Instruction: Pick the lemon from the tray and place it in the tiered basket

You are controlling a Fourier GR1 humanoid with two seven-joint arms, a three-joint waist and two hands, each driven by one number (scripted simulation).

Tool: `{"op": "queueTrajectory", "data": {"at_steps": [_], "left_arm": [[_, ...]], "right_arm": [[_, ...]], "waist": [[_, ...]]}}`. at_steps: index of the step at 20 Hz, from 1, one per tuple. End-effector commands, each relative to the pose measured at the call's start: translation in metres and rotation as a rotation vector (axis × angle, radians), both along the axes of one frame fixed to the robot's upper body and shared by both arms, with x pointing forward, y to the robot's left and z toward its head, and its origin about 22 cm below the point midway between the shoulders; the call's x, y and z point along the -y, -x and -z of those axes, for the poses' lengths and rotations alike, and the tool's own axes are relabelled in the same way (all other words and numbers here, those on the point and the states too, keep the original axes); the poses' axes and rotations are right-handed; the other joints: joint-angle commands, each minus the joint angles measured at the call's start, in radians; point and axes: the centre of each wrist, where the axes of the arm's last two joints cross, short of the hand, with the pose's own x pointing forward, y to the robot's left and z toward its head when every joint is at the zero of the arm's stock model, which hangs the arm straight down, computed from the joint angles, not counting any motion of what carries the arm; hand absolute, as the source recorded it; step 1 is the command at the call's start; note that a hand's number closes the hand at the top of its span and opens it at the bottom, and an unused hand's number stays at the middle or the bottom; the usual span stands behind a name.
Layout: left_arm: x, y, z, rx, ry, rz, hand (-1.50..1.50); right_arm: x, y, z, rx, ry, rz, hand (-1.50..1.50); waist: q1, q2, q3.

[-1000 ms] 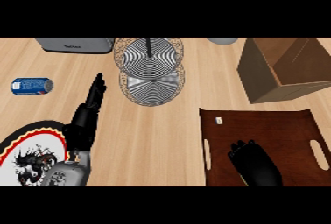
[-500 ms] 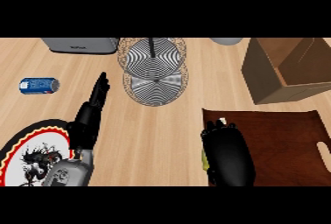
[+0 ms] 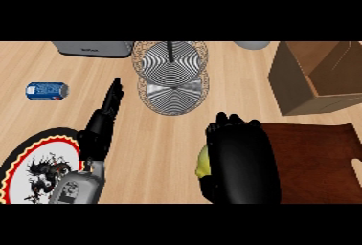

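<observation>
Since the last frame, right hand (image 3: 240,165) is shifting left and is now hanging over the tray's (image 3: 314,158) left edge, fingers curling round the lemon (image 3: 201,161); I am seeing only a yellow sliver. Left hand (image 3: 109,103) is stretching straight-fingered over the wooden worktop (image 3: 42,119), beside the tiered basket (image 3: 172,79).

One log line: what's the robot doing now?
right hand: curled over lemon | lemon: at left edge of tray | left hand: open | tiered basket: no lemon

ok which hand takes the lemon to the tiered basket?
Right. The right hand is curled over the lemon at the tray's left edge; the left hand lies open near the plate, holding nothing.
</observation>
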Motion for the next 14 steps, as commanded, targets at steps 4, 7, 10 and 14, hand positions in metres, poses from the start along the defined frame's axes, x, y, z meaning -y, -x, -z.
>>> {"op": "queueTrajectory", "data": {"at_steps": [4, 7, 10, 14], "left_arm": [[0.007, -0.001, 0.002, -0.003, -0.004, 0.034, 0.0], [0.002, -0.006, 0.003, 0.005, -0.012, 0.024, 0.0], [0.01, -0.003, 0.006, -0.015, 0.005, 0.025, 0.0], [0.007, -0.009, -0.002, 0.009, 0.006, 0.024, 0.0]], "right_arm": [[-0.011, -0.026, -0.044, -0.025, -0.261, 0.031, 1.5], [-0.033, -0.049, -0.071, -0.02, -0.232, 0.028, 1.5], [-0.055, -0.065, -0.085, -0.01, -0.278, 0.066, 1.5], [-0.075, -0.108, -0.112, -0.014, -0.217, 0.1, 1.5]], "waist": [[0.034, 0.01, 0.001], [0.026, 0.009, -0.001], [0.025, 0.007, 0.0], [0.016, 0.013, 0.001]]}}
